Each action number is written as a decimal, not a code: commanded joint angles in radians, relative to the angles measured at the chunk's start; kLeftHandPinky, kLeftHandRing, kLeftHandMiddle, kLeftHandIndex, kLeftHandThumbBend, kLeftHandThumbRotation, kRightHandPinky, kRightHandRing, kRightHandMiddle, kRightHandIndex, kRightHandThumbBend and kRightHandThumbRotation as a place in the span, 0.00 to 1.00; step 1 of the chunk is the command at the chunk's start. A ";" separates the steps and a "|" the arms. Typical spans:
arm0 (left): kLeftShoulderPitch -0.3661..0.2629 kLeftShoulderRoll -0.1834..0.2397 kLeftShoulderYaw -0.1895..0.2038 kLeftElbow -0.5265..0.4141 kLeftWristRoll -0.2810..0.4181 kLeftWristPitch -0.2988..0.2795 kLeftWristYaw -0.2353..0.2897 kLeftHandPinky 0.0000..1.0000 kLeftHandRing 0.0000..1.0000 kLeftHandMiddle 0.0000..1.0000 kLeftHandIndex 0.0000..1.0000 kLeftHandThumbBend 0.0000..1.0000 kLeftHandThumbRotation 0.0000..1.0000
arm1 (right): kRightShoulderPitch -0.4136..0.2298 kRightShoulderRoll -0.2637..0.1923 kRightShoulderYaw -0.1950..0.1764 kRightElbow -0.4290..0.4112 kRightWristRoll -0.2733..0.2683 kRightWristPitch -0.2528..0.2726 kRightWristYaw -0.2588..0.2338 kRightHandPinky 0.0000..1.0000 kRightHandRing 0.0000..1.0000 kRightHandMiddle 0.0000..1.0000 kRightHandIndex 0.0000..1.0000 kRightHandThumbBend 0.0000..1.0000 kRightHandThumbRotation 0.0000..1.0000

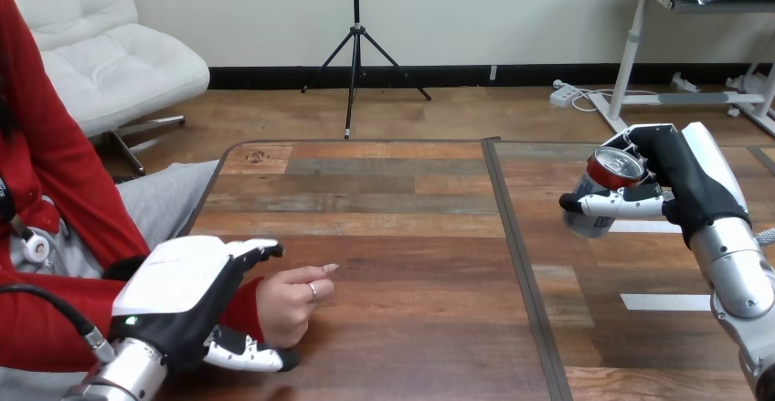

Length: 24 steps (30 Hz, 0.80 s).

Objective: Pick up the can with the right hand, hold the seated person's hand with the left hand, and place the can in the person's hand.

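Wood-grain bench point(402, 200), and it looks like we're mid-handover.

Over at the left edge, the robot's left hand point(187, 296) sits over the person's wrist point(245, 302), right where the red sleeve point(55, 264) ends. Its fingers are on the far side and its thumb on the near side, but the wrist lies loosely between them. I'd call that the "hold the person's hand" part not done yet, as the open hand has no grip on the wrist.

Just right of that, the person's hand point(291, 305) rests on the bench in a loose curl, knuckles up-ish, not really open.

Way over on the right, well apart from all that, the right hand point(681, 182) is clenched around the can point(605, 177) and has it lifted clear of the bench. So pickup is done and the carry across is still to come.

My guess for the next move is a long sweep left and down toward the person's hand, and that hand probably needs to open or turn palm up first, or there's nowhere to put it.

The can itself has a silver body and a red rim. It's tipped so the top with the pull tab faces the camera, and it looks unopened as far as I can tell.
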 commanded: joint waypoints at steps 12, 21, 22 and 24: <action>-0.090 0.038 -0.028 0.051 0.015 0.060 0.001 0.75 0.80 0.81 0.81 1.00 0.21 | -0.040 -0.018 -0.015 -0.063 0.017 -0.036 -0.007 0.31 0.35 0.44 0.46 0.84 0.00; -0.096 0.047 -0.040 0.061 0.008 0.091 -0.009 0.76 0.80 0.81 0.81 0.99 0.18 | -0.039 -0.018 -0.016 -0.064 0.019 -0.041 -0.007 0.30 0.34 0.44 0.46 0.84 0.00; -0.097 0.048 -0.042 0.063 0.008 0.093 -0.008 0.76 0.80 0.81 0.81 0.98 0.18 | -0.039 -0.018 -0.016 -0.064 0.019 -0.042 -0.006 0.30 0.34 0.44 0.46 0.84 0.00; -0.100 0.051 -0.045 0.071 0.009 0.094 -0.003 0.75 0.80 0.81 0.81 0.98 0.17 | -0.039 -0.018 -0.017 -0.063 0.021 -0.045 -0.005 0.31 0.35 0.44 0.46 0.84 0.00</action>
